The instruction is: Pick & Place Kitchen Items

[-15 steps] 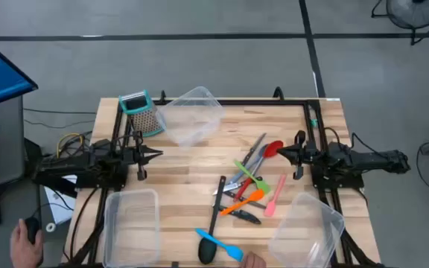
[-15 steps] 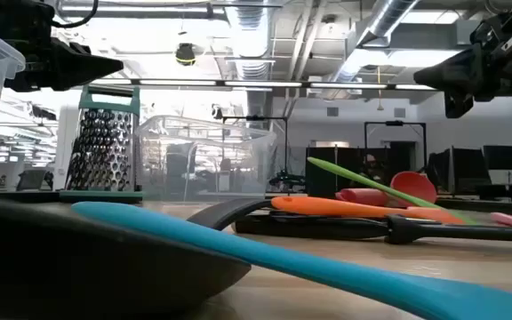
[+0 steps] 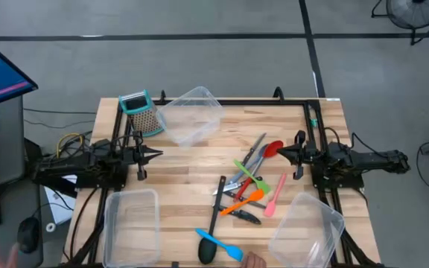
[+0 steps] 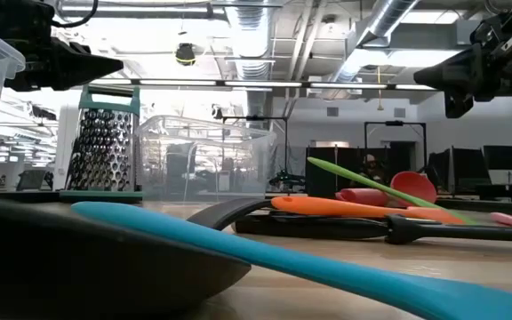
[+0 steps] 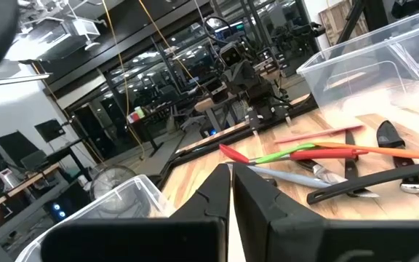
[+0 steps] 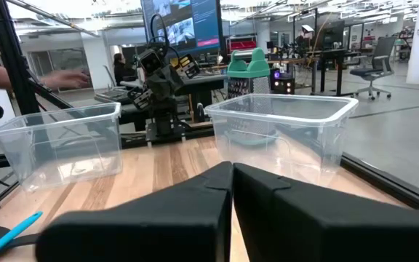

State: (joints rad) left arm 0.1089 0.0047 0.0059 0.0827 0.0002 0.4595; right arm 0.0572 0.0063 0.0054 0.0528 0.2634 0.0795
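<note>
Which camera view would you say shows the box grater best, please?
The low view: the box grater stands upright, its punched metal face plain. The high view shows only its teal top and one face. The right wrist view glimpses it behind a clear tub; the left wrist view misses it.

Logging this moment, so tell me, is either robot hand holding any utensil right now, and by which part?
Nothing is held. The left hand and right hand are both shut on nothing, raised at opposite table edges, clear of the utensils.
</note>
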